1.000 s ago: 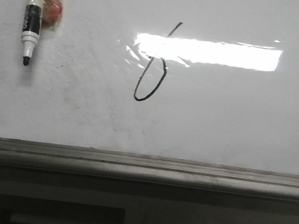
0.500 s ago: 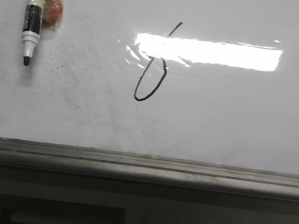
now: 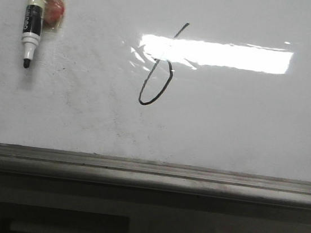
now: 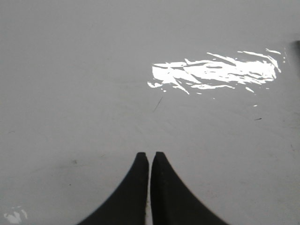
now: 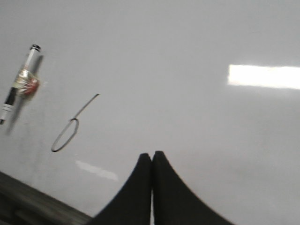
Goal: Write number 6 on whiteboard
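A thin black number 6 [image 3: 160,71] slants across the middle of the whiteboard [image 3: 245,122], its narrow loop at the lower end; the right wrist view also catches the number 6 [image 5: 70,129]. A black-and-white marker [image 3: 33,19] with a red tag rests tip-down on the board at the upper left, and the marker [image 5: 18,84] shows in the right wrist view too. My left gripper [image 4: 149,155] is shut and holds nothing, over bare whiteboard [image 4: 93,70]. My right gripper [image 5: 151,155] is shut and empty, to the right of the figure. Neither gripper shows in the front view.
A grey metal ledge [image 3: 148,172] runs along the board's lower edge, with dark structure below it. A bright lamp reflection [image 3: 220,54] crosses the board beside the figure. Faint grey smudges mark the surface.
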Controlling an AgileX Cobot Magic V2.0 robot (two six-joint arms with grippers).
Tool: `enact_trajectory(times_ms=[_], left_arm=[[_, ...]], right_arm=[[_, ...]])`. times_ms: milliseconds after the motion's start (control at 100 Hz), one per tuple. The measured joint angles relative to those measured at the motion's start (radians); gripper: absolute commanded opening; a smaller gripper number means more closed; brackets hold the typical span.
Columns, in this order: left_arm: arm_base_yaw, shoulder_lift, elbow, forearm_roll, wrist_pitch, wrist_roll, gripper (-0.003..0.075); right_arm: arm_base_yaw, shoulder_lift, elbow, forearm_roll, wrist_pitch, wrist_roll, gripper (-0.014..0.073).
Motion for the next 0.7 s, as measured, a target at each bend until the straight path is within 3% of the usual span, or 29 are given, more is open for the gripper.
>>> enact_trajectory(times_ms=[170, 260, 470, 700], left_arm=[[0.0, 0.0, 0.0, 0.0, 0.0, 0.0, -0.002], [0.0, 0.0, 0.0, 0.0, 0.0, 0.0, -0.002], [0.0, 0.0, 0.0, 0.0, 0.0, 0.0, -0.002], [0.0, 0.0, 0.0, 0.0, 0.0, 0.0, -0.002]], right_arm=[[-0.057, 0.0, 0.048, -0.505, -0.129, 0.369, -0.0065], [-0.115, 0.0, 0.1, -0.678, -0.188, 0.519, -0.0065], [-0.199, 0.0, 0.128, -0.853, -0.173, 0.629, -0.0065], [-0.2, 0.0, 0.128, -0.905, -0.136, 0.641, -0.0065]])
